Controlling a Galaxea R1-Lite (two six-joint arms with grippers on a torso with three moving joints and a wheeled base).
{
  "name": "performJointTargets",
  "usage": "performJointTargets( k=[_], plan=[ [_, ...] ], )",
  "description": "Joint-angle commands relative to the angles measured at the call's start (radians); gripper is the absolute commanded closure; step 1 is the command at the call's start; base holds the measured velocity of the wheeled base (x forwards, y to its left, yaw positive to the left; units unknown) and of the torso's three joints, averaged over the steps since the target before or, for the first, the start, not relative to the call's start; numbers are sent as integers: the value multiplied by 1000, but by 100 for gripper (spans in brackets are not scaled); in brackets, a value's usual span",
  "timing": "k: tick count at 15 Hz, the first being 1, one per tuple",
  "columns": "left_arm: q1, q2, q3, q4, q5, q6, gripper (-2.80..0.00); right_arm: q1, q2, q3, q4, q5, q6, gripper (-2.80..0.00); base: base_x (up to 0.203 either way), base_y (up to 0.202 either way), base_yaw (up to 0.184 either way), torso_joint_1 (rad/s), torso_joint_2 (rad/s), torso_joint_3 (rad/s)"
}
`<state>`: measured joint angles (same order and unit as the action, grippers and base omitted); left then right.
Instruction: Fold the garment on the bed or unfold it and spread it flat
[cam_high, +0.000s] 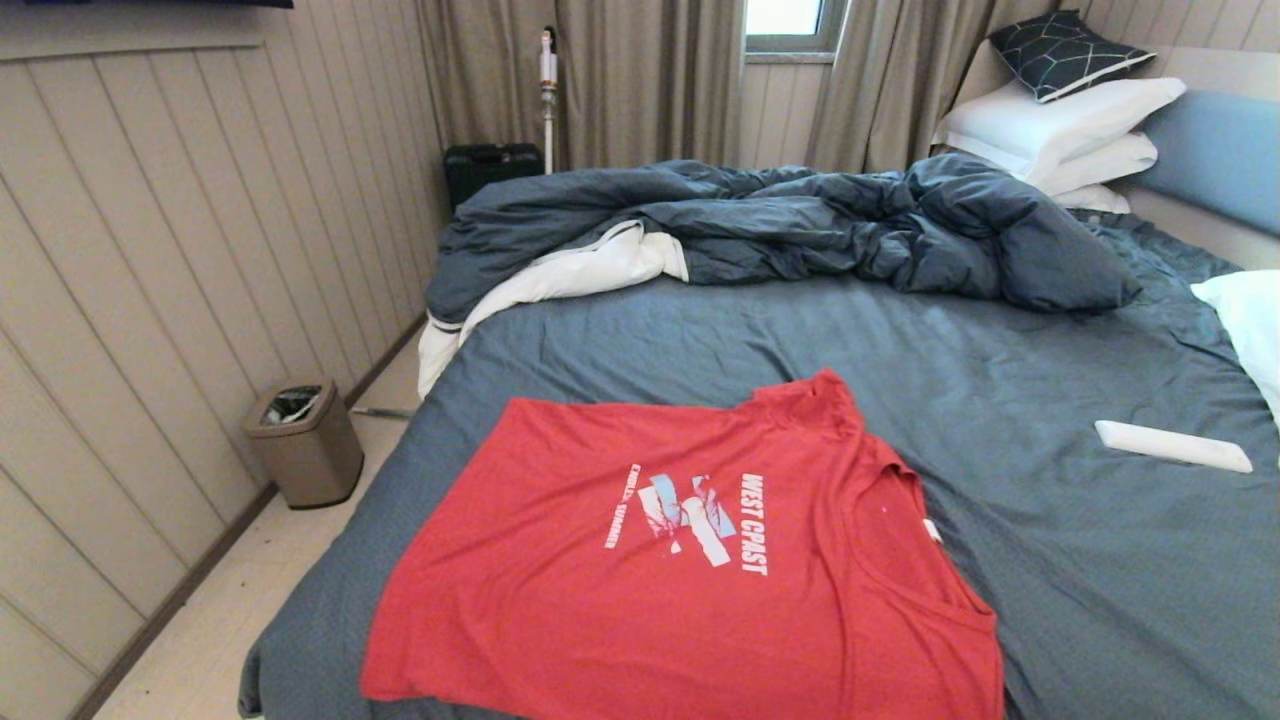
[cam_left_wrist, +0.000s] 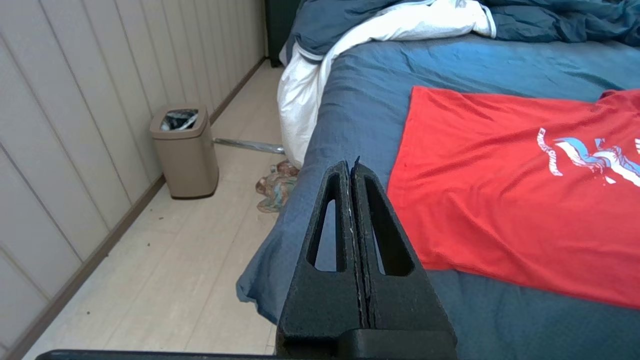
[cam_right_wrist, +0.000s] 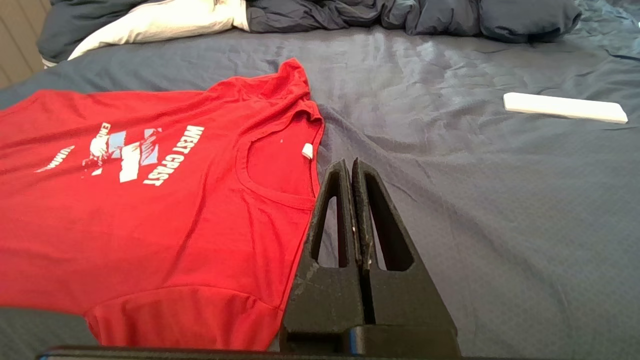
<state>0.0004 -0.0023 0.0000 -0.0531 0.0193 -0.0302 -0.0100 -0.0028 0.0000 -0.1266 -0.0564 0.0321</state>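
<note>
Jaws on both arms are pressed fully together and hold nothing: the left gripper (cam_left_wrist: 352, 167) hangs over the near left edge of the bed (cam_high: 1000, 380), just beside the shirt's hem side, and the right gripper (cam_right_wrist: 350, 167) hangs over bare sheet just beside the collar. The garment (cam_high: 650, 560), a red T-shirt, lies print-up and mostly flat across the bed's near part, neck toward the robot's right, with the far sleeve bunched.

Risks from here, as I judge them: descending with shut jaws would only push the cloth into wrinkles; pinching too deep could catch the slate-blue sheet as well; lifting a single layer would open the shirt instead of folding it. The rumpled duvet (cam_high: 800, 225) and the white flat object (cam_high: 1172, 446) lie well apart.
</note>
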Motion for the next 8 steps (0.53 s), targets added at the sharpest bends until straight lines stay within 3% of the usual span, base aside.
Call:
performJointTargets(
  k=[1, 8],
  plan=[
    [0, 2, 0, -1, 1, 0, 0, -1, 3, 0, -1, 0, 0, 0, 0, 0, 0, 0, 0, 0],
    [0, 2, 0, -1, 1, 0, 0, -1, 3, 0, -2, 0, 0, 0, 0, 0, 0, 0, 0, 0]
  ],
)
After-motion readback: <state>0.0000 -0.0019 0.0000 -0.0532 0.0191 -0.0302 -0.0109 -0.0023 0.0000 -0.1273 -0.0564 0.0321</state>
